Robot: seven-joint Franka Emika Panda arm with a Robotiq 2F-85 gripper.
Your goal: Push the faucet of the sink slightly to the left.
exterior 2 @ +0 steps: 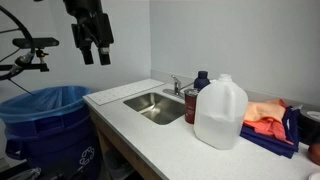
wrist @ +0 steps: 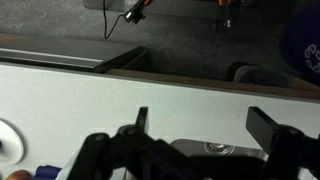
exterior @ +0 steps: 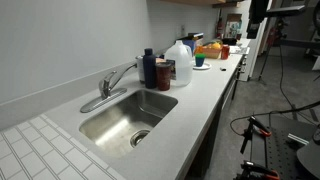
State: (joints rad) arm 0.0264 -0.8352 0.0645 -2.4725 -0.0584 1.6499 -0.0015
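The faucet (exterior: pixel 112 84) is a brushed silver tap at the back edge of the sink (exterior: pixel 108 122), with its slim spout reaching out over the basin. It is small in an exterior view (exterior 2: pixel 176 86), behind the sink (exterior 2: pixel 152 104). My gripper (exterior 2: pixel 96 57) hangs high in the air, well above and to the side of the sink, open and empty, far from the faucet. In the wrist view the two dark fingers of the gripper (wrist: pixel 202 114) stand wide apart over the pale counter, with the sink's round drain (wrist: pixel 213 148) just below them. The faucet is out of the wrist view.
A dark blue bottle (exterior: pixel 149 68), a dark red cup (exterior: pixel 163 73) and a white jug (exterior: pixel 180 60) stand on the counter beside the sink. The jug (exterior 2: pixel 220 112) is large in an exterior view, with orange cloth (exterior 2: pixel 265 115) beyond. A blue bin (exterior 2: pixel 45 120) stands before the counter.
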